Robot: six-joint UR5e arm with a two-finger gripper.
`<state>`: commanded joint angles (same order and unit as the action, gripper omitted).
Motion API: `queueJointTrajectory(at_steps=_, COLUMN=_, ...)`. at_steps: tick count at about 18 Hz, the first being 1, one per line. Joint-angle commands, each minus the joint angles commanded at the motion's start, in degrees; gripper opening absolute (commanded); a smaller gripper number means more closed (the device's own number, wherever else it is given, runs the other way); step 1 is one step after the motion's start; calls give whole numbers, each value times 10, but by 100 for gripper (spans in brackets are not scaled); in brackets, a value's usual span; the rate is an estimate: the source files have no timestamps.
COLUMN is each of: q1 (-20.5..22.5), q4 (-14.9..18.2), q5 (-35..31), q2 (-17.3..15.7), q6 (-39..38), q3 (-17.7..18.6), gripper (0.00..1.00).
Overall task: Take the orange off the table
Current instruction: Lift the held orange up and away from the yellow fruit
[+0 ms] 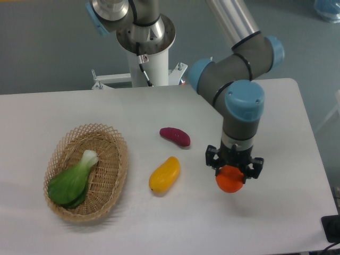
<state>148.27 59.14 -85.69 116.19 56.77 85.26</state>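
The orange (229,181) is a small round bright-orange fruit, held between the black fingers of my gripper (232,169), which is shut on it from above. It hangs over the right half of the white table (276,122); it is lifted well clear of the surface. The top of the orange is hidden by the gripper body.
A yellow-orange mango-like fruit (164,174) lies left of the gripper. A purple sweet potato (175,136) lies behind it. A wicker basket (114,159) with a green bok choy (71,182) stands at the left. The robot base (144,42) is at the back.
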Motion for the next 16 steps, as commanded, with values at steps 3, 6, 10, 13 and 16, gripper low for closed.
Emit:
queueJointTrajectory(at_steps=3, q1=11, q4=27, q5=-3, q2=2, q6=8, q3=-17, gripper=69)
queueJointTrajectory(at_steps=6, q1=19, q4=27, q5=-11, q2=3, q6=26, q3=-19, gripper=69)
queueJointTrajectory(at_steps=10, q1=26, q4=28, q5=-12, q2=6, q6=49, q3=-24, gripper=71)
queueJointTrajectory(at_steps=13, q1=26, q4=28, q5=-12, q2=8, q6=52, q3=-26, gripper=72)
queueJointTrajectory(at_steps=16, q1=27, q4=34, q5=-25, q2=9, q6=62, q3=-30, gripper=72)
